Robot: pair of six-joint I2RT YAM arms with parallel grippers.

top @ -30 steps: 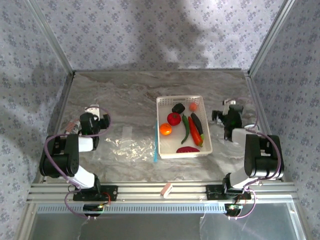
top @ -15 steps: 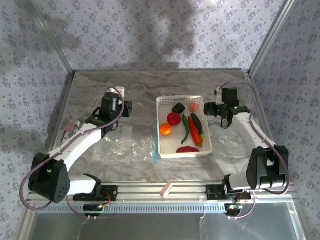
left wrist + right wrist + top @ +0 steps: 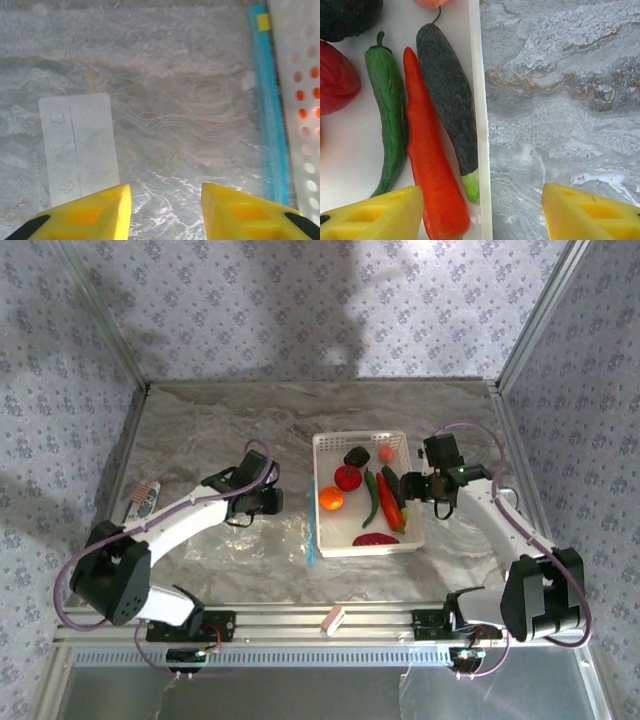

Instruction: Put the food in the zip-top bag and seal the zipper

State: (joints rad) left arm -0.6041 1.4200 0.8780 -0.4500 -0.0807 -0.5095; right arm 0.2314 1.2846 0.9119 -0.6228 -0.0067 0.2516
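Left hand (image 3: 165, 186), fingers apart, hangs over crinkly clear plastic zip-top bag (image 3: 262, 536) flat on tabletop (image 3: 250, 420) left of white perforated plastic basket (image 3: 360, 436) holding the toy food (image 3: 348, 477); right hand (image 3: 482, 189), also apart, straddles basket's right rim.

We're in a robotics test cell, not a kitchen: a grey marble-patterned tabletop (image 3: 300, 420) boxed in by lilac floral-print wall panels (image 3: 250, 310) on silver metal frame posts (image 3: 99, 312), white-and-black robot arms (image 3: 180, 515) bolted (bases side by side) to a slotted aluminium rail (image 3: 280, 625).
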